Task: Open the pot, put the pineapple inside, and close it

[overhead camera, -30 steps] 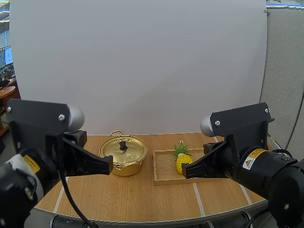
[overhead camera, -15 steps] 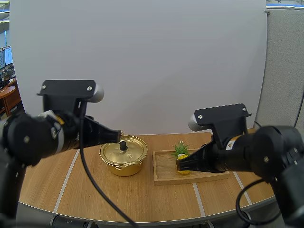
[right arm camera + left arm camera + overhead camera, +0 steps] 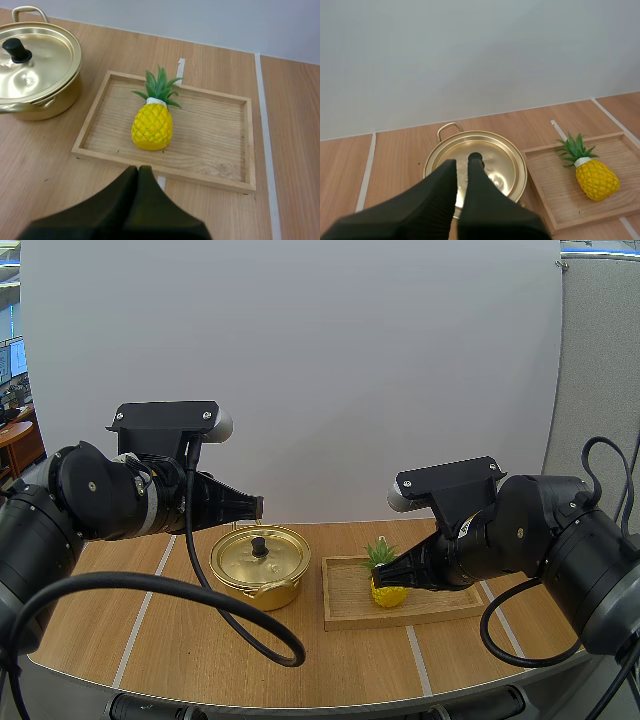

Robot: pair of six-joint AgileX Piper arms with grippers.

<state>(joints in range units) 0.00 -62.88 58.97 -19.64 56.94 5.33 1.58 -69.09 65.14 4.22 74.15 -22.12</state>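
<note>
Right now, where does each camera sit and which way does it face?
High view: above and behind the arm bases, facing forward and down over the table; both arms, left hand near the pot, right hand near the pineapple.
Left wrist view: on the left arm, facing the lid; own fingers.
Right wrist view: on the right arm, facing the tray; own hand.
All share pot, pineapple, tray.

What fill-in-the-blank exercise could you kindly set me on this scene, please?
1. The pineapple lies in the wooden ____.
2. The lid rests ____ the pot.
3. The left tool hovers above the lid's black ____.
Missing words: tray; on; knob.
</note>
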